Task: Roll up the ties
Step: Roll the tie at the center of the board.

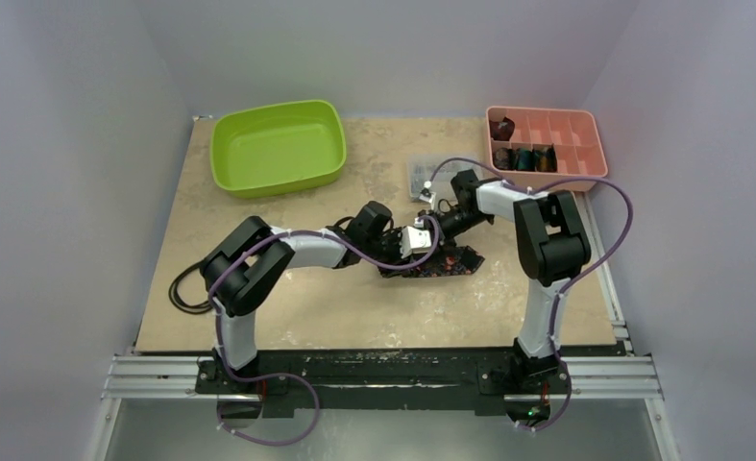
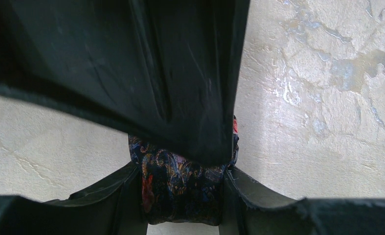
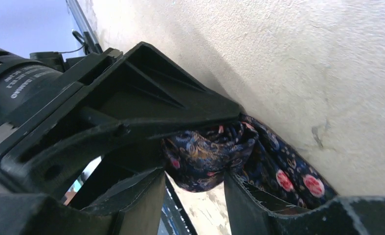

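Note:
A dark tie (image 1: 446,264) with red-pink floral dots lies mid-table, one end wound into a coil. My left gripper (image 1: 420,255) reaches in from the left. In the left wrist view it (image 2: 183,169) is shut on the coil (image 2: 180,196), with both fingers pressed on the fabric. My right gripper (image 1: 438,240) comes in from the right. In the right wrist view its jaws (image 3: 195,174) stand apart, the coil's bulge (image 3: 210,152) resting between the tips. The tie's flat tail (image 3: 293,178) trails to the right. A left finger (image 3: 146,98) lies over the coil.
A green tub (image 1: 278,146) stands at the back left. A pink compartment tray (image 1: 585,144) at the back right holds rolled coils (image 1: 527,158). A clear plastic box (image 1: 422,173) sits behind the grippers. A black cable (image 1: 186,293) loops at the table's left edge.

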Action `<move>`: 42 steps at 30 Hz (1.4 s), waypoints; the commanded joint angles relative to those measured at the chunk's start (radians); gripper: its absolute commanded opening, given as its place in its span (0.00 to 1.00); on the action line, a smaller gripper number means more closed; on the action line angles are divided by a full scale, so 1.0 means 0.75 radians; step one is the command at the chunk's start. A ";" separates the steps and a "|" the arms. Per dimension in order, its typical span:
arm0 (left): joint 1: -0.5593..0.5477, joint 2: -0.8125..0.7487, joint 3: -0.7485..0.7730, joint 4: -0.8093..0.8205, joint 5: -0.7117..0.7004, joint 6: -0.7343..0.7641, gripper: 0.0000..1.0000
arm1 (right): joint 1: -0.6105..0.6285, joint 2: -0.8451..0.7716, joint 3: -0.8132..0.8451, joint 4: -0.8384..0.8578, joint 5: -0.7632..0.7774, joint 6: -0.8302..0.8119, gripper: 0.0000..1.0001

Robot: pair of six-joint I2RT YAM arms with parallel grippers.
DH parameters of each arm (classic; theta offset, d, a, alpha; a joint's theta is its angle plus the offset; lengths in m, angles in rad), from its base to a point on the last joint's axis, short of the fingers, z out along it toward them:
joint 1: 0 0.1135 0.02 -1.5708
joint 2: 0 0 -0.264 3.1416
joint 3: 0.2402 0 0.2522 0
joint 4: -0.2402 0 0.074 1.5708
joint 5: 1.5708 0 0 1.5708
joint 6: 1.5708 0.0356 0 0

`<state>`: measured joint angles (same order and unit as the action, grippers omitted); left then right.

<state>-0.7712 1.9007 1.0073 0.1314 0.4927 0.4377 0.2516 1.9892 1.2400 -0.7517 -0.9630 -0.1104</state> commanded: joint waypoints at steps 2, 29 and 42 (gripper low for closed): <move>-0.010 0.062 -0.009 -0.238 -0.081 0.005 0.40 | 0.019 0.081 0.051 0.077 -0.067 0.057 0.47; 0.005 0.067 0.060 0.223 0.211 -0.112 0.69 | -0.131 0.277 -0.023 -0.022 0.306 -0.052 0.00; -0.078 -0.074 0.004 -0.039 0.037 0.106 0.80 | -0.091 0.281 -0.052 -0.103 0.353 -0.160 0.00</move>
<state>-0.8291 1.9137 1.0676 0.1070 0.5354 0.4419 0.1551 2.1574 1.2411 -0.8715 -0.9413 -0.1387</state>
